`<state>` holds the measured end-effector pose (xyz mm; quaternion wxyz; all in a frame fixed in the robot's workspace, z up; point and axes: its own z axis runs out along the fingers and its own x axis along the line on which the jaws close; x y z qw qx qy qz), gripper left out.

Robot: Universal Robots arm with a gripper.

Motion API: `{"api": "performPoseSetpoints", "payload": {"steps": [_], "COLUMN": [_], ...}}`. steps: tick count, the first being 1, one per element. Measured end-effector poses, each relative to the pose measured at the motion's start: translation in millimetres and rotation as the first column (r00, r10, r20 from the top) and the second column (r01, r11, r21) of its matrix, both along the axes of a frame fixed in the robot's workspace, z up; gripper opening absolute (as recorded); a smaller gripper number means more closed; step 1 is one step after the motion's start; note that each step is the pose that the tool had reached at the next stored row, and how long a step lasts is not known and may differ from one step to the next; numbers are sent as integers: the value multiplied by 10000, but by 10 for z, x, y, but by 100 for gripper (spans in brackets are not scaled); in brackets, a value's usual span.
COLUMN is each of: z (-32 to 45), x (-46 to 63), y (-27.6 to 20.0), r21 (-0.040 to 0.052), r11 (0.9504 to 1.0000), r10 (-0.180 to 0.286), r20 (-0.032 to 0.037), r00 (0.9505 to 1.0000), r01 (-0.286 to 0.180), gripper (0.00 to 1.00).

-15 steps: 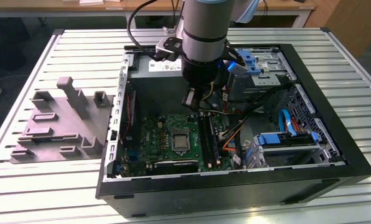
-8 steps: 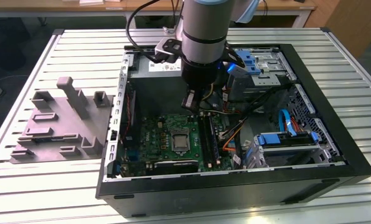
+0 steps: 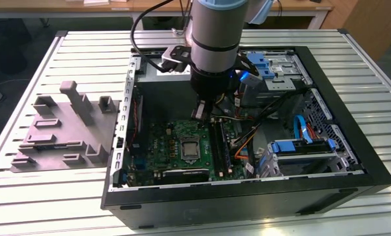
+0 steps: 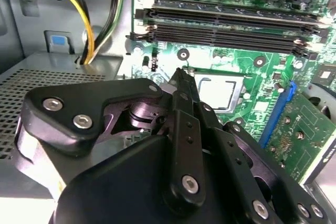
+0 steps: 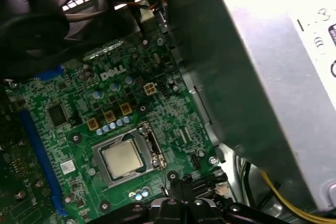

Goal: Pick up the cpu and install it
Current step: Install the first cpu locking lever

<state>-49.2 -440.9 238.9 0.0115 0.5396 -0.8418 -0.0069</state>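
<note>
The cpu [image 5: 122, 158], a small silvery-beige square, lies flat inside the metal-framed socket [image 5: 146, 139] on the green motherboard [image 5: 79, 129]. In the second wrist view the cpu [image 4: 216, 92] shows as a pale square just beyond the fingertips. In the exterior view the socket [image 3: 187, 147] sits mid-board inside the open computer case. My gripper [image 3: 203, 111] hangs above the board, a little behind the socket. Its black fingers [image 4: 184, 103] meet at the tip with nothing between them, and the gripper [image 5: 177, 181] stands apart from the cpu.
Long memory slots [image 4: 226, 27] run beside the socket. Yellow and black cables [image 4: 89, 19] and a grey metal drive cage [image 5: 262, 77] crowd the gripper's side. A blue-edged expansion card [image 4: 294, 124] stands near the socket. A grey fixture [image 3: 64, 130] sits outside the case [image 3: 352, 137].
</note>
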Motion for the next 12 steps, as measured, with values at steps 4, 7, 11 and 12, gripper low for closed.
{"api": "performPoseSetpoints", "payload": {"steps": [4,7,11,12], "z": [0,0,-6,-9], "x": [0,0,0,0], "y": [-3,-6,-25,-25], "r21": [0,-21,-48,-47], "r11": [10000,10000,9998,9995], "r10": [0,0,182,312], "r20": [0,0,0,0], "r00": [10000,10000,9998,9995], "r01": [0,0,-182,-312], "gripper": [11,11,11,11]}}
